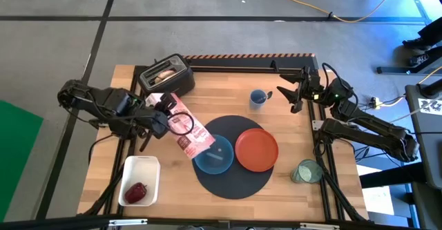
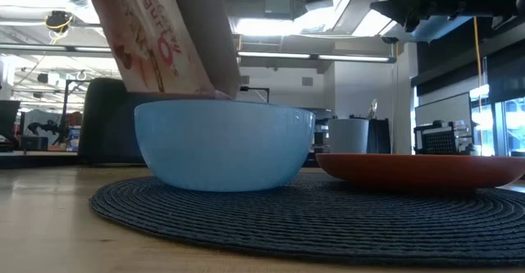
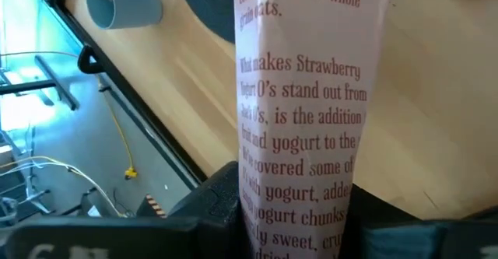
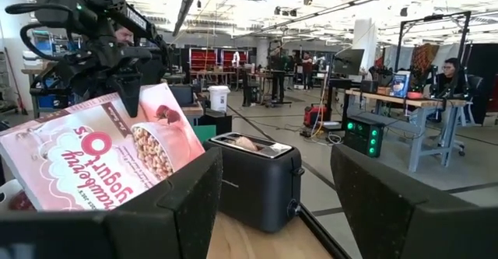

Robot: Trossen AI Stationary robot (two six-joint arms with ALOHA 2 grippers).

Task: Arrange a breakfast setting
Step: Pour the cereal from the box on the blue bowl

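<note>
My left gripper [image 1: 164,117] is shut on a pink cereal box [image 1: 191,133], which slants down from it to the light-blue bowl [image 1: 214,158]. In the low view the box [image 2: 164,35] has its lower end at the bowl's rim [image 2: 223,102]. The bowl and the orange-red plate [image 1: 257,149] sit on the round dark-navy placemat [image 1: 231,178]. My right gripper [image 1: 286,96] is open and empty near the table's far right corner, beside a blue mug [image 1: 259,97]. The green-tinted glass [image 1: 306,171] stands right of the placemat. The spoon is in the blue mug. My left gripper pinches the cereal box between its two fingers [image 3: 222,204] at the box's upper end [image 3: 299,212], one finger on each broad face, the narrow printed side facing the wrist camera. It comes from the table's left. The box is lifted clear and tilted, its other end down over the bowl.
A black toaster [image 1: 166,75] with a toast slice in it stands at the far left. A white tray [image 1: 140,181] with a red fruit [image 1: 136,191] sits at the near left. Bare wood lies between mug and placemat.
</note>
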